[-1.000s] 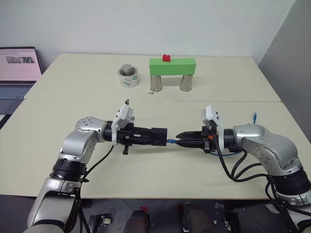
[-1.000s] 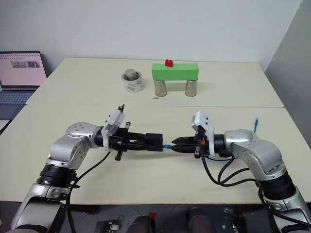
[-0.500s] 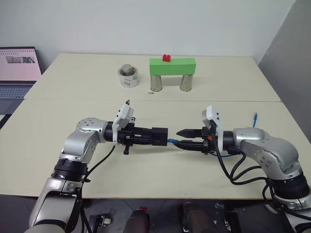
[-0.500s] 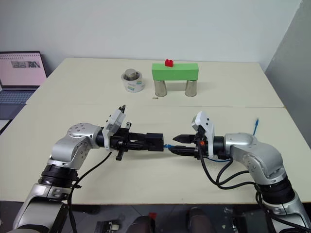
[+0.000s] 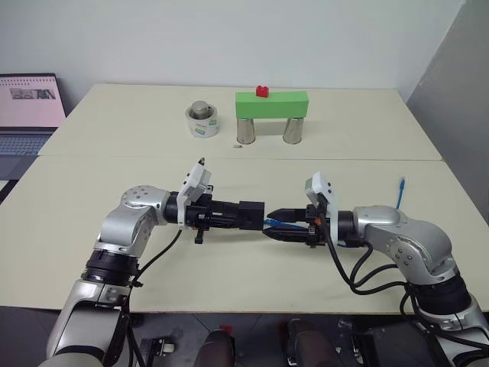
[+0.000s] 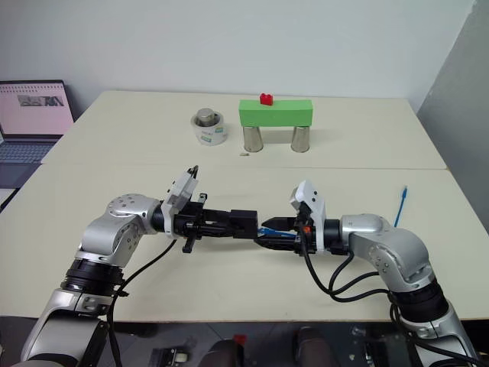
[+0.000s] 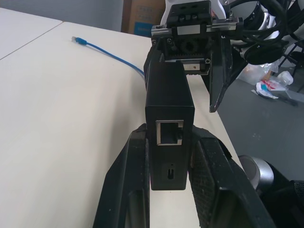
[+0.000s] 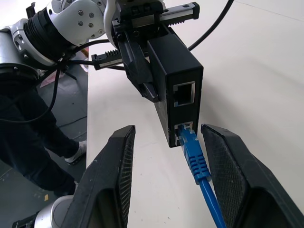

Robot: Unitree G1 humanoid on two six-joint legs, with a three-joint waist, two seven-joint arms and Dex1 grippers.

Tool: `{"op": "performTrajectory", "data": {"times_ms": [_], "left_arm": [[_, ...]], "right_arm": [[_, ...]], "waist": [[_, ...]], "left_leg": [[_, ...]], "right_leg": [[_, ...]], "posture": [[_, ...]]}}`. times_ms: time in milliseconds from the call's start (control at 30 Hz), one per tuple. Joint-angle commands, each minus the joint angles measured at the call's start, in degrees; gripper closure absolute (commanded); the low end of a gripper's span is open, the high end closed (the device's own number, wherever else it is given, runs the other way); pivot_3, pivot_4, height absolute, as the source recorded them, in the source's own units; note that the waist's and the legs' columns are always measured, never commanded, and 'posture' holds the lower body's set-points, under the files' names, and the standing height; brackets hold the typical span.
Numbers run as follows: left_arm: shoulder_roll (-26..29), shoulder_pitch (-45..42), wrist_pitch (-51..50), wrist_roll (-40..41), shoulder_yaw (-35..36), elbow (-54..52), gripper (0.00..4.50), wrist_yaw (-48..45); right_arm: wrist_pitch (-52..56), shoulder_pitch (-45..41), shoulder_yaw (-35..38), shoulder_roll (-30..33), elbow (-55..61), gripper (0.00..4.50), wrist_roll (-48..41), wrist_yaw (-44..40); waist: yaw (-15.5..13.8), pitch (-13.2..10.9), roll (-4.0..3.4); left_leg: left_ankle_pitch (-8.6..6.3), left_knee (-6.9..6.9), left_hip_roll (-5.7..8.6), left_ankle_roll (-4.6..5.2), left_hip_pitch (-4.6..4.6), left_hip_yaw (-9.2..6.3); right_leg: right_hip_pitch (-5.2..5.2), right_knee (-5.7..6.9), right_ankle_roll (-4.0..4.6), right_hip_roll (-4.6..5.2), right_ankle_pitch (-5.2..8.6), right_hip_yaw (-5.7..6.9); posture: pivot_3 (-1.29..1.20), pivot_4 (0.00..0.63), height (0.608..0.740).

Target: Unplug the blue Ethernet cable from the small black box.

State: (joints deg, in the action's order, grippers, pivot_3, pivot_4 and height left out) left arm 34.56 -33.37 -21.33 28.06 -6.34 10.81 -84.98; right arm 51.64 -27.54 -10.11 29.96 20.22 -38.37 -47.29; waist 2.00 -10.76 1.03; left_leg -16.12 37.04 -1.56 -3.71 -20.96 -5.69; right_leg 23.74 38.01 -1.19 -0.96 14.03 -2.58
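Observation:
My left gripper (image 5: 238, 216) is shut on the small black box (image 5: 251, 215) and holds it level above the table, its ports facing my right arm. The blue Ethernet cable (image 8: 195, 160) is plugged into the box's (image 8: 178, 90) lower port; the upper port is empty. My right gripper (image 8: 169, 132) is open, one finger on each side of the plug, touching neither plug nor box. The cable (image 7: 109, 50) trails back under my right arm, and its free end (image 5: 400, 186) lies on the table at the right. The box (image 7: 168, 102) sits clamped between the left fingers (image 7: 137, 156).
At the back of the table a green block (image 5: 270, 104) bridges two metal cans, with a small red piece (image 5: 261, 92) on top. A white roll with a metal weight (image 5: 202, 120) stands left of it. A laptop (image 5: 27, 115) sits at the far left.
My right gripper has opened and slid left toward the box, so its fingers now flank the plug. The left gripper and the box have stayed in place.

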Motion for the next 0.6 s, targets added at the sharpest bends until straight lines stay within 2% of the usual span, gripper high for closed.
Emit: {"op": "performTrajectory", "data": {"times_ms": [33,167,267,500,600], "left_arm": [[-0.26,-0.99,-0.22,1.13,1.21,-1.73,3.74,-0.12],[-0.38,-0.91,-0.24,1.01,1.13,-1.85,3.74,-0.15],[-0.43,-0.81,-0.46,1.05,1.20,-2.11,3.74,-0.11],[-0.51,-0.60,-0.49,0.94,1.17,-2.22,3.74,-0.10],[-0.60,-0.66,-0.49,0.97,1.26,-2.08,3.74,-0.06]], "right_arm": [[-0.85,-0.22,0.78,-0.26,0.36,2.17,-0.15,-0.20],[-1.22,-0.48,0.54,-0.37,-0.17,2.17,0.36,-0.18],[-1.52,-0.46,0.24,-0.21,-0.20,2.68,0.92,-0.29],[-2.32,-0.50,-0.26,-0.03,-0.42,4.35,2.09,-0.78],[-2.53,-0.62,-0.41,0.14,-0.49,4.47,2.37,-1.07]], "waist": [[0.00,0.00,0.00],[0.00,0.00,0.00],[0.00,0.00,0.00],[0.00,0.00,0.00],[0.01,0.00,0.00]], "left_leg": [[0.00,0.00,0.00,0.00,0.00,0.00],[0.00,-0.01,0.00,0.00,0.00,-0.01],[0.00,0.00,0.00,0.00,0.00,0.00],[0.00,0.00,0.00,0.00,0.00,0.00],[0.00,0.00,0.00,0.00,0.00,0.00]], "right_leg": [[0.00,0.00,0.00,0.00,0.00,0.00],[0.00,0.00,0.00,0.00,0.00,0.00],[0.00,0.00,0.00,0.00,0.00,0.00],[0.00,0.00,0.00,0.00,0.00,0.00],[0.00,0.00,0.00,0.00,0.00,0.00]], "posture": [[0.00,0.150,0.740],[0.00,0.150,0.740],[0.00,0.150,0.740],[0.00,0.150,0.740],[0.00,0.150,0.740]]}}
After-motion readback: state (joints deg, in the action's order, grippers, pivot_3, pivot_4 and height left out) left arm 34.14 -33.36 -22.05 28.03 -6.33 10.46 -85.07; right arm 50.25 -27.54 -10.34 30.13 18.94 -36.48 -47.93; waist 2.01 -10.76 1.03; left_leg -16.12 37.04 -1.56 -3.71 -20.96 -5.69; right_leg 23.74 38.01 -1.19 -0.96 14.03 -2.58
